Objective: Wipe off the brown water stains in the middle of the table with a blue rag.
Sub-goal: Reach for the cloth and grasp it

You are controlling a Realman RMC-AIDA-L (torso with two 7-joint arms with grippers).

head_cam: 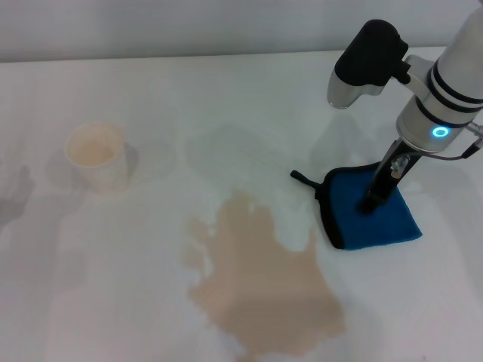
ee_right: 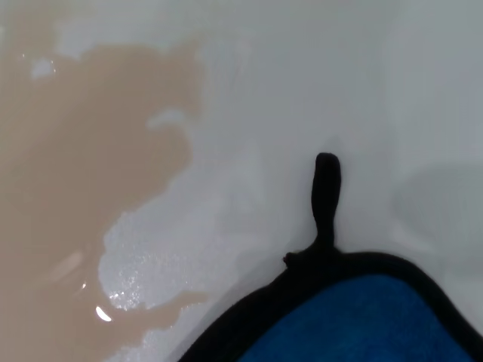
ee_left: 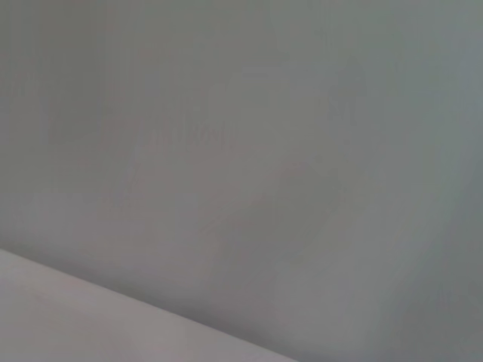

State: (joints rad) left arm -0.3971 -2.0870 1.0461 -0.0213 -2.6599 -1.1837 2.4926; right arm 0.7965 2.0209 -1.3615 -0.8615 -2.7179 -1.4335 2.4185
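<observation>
Cup (head_cam: 96,154) (tan residue inside) left of brown water stains (head_cam: 264,283); right pincer (head_cam: 375,197) on blue rag (head_cam: 370,219).

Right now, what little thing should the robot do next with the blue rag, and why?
Probably drag the blue rag toward the robot's left, onto the brown water stains. The right gripper is pressed down on the rag, but the rag lies beside the puddle on the table, not touching it. The paper cup stands far off that path.

Brown water stains (head_cam: 264,279) cut by bottom edge; left pincer unseen.
</observation>
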